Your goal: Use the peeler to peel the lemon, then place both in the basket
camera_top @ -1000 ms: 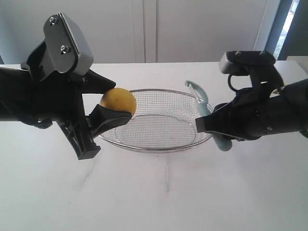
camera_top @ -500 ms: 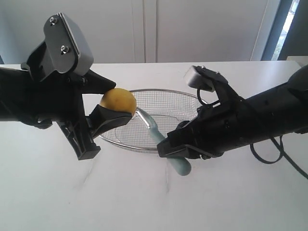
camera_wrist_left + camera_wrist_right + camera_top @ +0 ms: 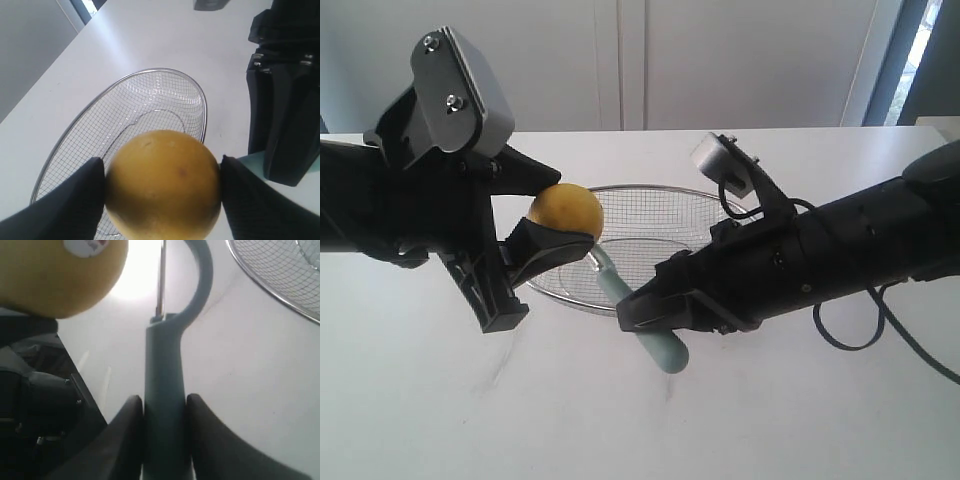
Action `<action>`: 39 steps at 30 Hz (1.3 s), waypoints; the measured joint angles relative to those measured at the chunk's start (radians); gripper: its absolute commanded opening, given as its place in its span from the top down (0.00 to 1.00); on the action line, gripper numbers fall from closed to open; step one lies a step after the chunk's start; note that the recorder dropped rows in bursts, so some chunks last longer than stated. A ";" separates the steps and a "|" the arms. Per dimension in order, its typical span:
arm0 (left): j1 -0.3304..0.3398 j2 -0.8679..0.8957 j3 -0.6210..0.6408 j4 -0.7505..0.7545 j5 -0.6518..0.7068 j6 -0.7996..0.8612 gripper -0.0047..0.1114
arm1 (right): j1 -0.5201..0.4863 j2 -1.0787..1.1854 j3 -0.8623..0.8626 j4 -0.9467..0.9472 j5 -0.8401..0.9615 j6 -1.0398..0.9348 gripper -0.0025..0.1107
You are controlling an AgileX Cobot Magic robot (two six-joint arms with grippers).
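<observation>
Both lemon point(image 3: 566, 211) and peeler point(image 3: 665, 350) are held outside the basket point(image 3: 660, 188).

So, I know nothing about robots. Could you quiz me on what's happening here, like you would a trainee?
1. True or false: the left pincer holds the lemon up off the table.
2. What does the right pincer grip? A) a knife B) the peeler C) nothing
3. Fill in: neither lemon nor peeler is yet lying in the wire ___.

Key: 1 true; 2 B; 3 basket.
</observation>
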 measured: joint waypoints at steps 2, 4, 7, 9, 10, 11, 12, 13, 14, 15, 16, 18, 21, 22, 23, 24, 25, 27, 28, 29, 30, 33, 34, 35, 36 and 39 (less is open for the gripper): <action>0.000 0.000 0.000 -0.002 0.000 0.000 0.96 | 0.000 -0.002 -0.014 0.004 0.009 0.000 0.98; 0.000 0.000 0.000 -0.002 0.000 0.000 0.96 | 0.000 -0.011 -0.016 0.006 0.006 0.000 0.98; 0.000 0.000 0.000 -0.002 0.000 0.000 0.96 | 0.000 -0.015 -0.020 0.006 -0.007 -0.004 0.98; 0.000 0.000 0.000 -0.002 0.000 0.000 0.96 | 0.000 -0.015 -0.020 0.006 -0.023 -0.004 0.98; 0.000 0.000 0.000 -0.002 0.000 0.000 0.96 | 0.000 -0.015 -0.020 0.006 -0.025 -0.004 0.98; 0.000 0.000 0.000 -0.002 0.000 0.000 0.96 | 0.000 -0.015 -0.020 0.006 -0.027 -0.004 0.98; 0.000 0.000 0.000 -0.002 0.000 0.000 0.96 | 0.000 -0.015 -0.020 0.006 -0.027 -0.004 0.98; 0.000 0.000 0.000 -0.002 0.000 0.000 0.96 | 0.000 -0.015 -0.020 0.006 -0.027 -0.004 0.98; 0.000 0.000 0.000 -0.002 0.000 0.000 0.96 | -0.004 -0.015 -0.020 0.006 -0.027 -0.006 0.98; 0.000 0.000 0.000 -0.002 0.000 0.000 0.96 | -0.009 -0.015 -0.020 0.006 -0.027 -0.006 0.98; 0.000 0.000 0.000 -0.002 0.000 0.000 0.96 | -0.014 -0.018 -0.020 0.006 -0.030 -0.006 0.98; 0.000 0.000 0.000 -0.002 0.000 0.002 0.96 | -0.034 -0.036 -0.020 0.006 -0.041 -0.006 0.98; 0.000 0.000 0.000 -0.002 0.000 0.002 0.96 | -0.068 -0.096 -0.020 0.006 -0.049 -0.006 0.98; 0.000 0.000 0.000 -0.002 0.000 0.002 0.96 | -0.076 -0.112 -0.020 0.006 -0.049 -0.004 0.98; 0.000 0.000 0.000 -0.002 0.000 0.002 0.96 | -0.087 -0.148 -0.020 0.006 -0.049 -0.003 0.98; 0.000 0.000 0.000 -0.002 0.000 0.002 0.96 | -0.094 -0.164 -0.020 0.006 -0.049 0.000 0.98; 0.000 0.000 0.000 -0.002 0.000 0.002 0.96 | -0.099 -0.189 -0.020 0.006 -0.049 0.003 0.98; 0.000 0.000 0.000 -0.002 0.000 0.002 0.96 | -0.101 -0.224 -0.020 0.006 -0.049 0.007 0.98; 0.000 0.000 0.000 -0.002 0.000 0.002 0.96 | -0.103 -0.245 -0.020 0.006 -0.051 0.008 0.98; 0.000 0.000 0.000 -0.002 0.000 0.002 0.96 | -0.103 -0.271 -0.020 0.002 -0.058 0.008 0.98; 0.000 0.000 0.000 -0.002 0.000 0.002 0.96 | -0.103 -0.306 -0.020 -0.018 -0.074 0.012 0.98; 0.000 0.000 0.000 -0.002 0.000 0.002 0.96 | -0.103 -0.348 -0.020 -0.089 -0.126 0.059 0.98; 0.000 0.000 0.000 -0.002 0.000 0.002 0.96 | -0.103 -0.358 -0.020 -0.125 -0.152 0.089 0.98; 0.000 0.000 0.000 -0.002 0.000 0.002 0.96 | -0.103 -0.362 -0.020 -0.157 -0.174 0.117 0.98; 0.000 0.000 0.000 -0.002 0.000 0.002 0.96 | -0.103 -0.367 -0.020 -0.210 -0.205 0.164 0.98; 0.000 0.000 0.000 -0.002 0.000 0.002 0.96 | -0.103 -0.369 -0.020 -0.328 -0.257 0.263 0.98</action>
